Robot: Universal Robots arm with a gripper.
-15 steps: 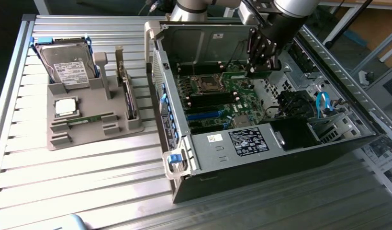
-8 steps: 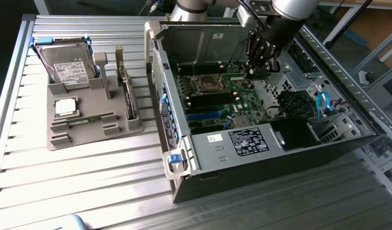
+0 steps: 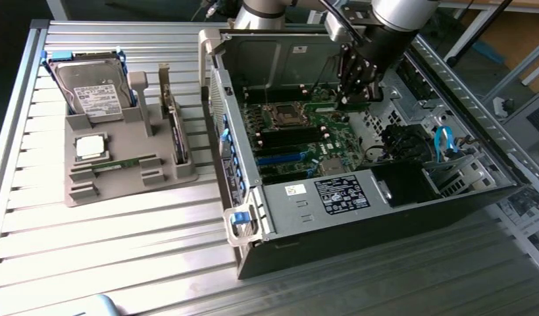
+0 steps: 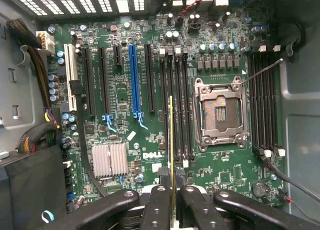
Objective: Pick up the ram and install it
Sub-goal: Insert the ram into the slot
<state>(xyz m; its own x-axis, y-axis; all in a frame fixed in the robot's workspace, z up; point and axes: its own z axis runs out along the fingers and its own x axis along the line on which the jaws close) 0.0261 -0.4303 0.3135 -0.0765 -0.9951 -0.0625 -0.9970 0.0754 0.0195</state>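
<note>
The ram [image 4: 171, 140] appears edge-on in the wrist view as a thin green-and-gold strip, held upright between my two black fingers [image 4: 159, 205]. My gripper [image 4: 171, 190] is shut on it. The stick hangs over the row of black memory slots [image 4: 179, 105] beside the silver processor socket [image 4: 220, 112], in line with them; whether it touches a slot I cannot tell. In the exterior view my gripper [image 3: 351, 99] reaches down into the open computer case [image 3: 384, 197], above the green motherboard [image 3: 305, 131].
Left of the case in the exterior view, a grey holder [image 3: 120, 184] carries a hard drive [image 3: 89, 89], a square silver processor [image 3: 91, 146] and a thin green board [image 3: 124, 162]. Inside the case are blue cables [image 3: 445, 141], a heatsink [image 4: 110, 160] and expansion slots [image 4: 132, 80].
</note>
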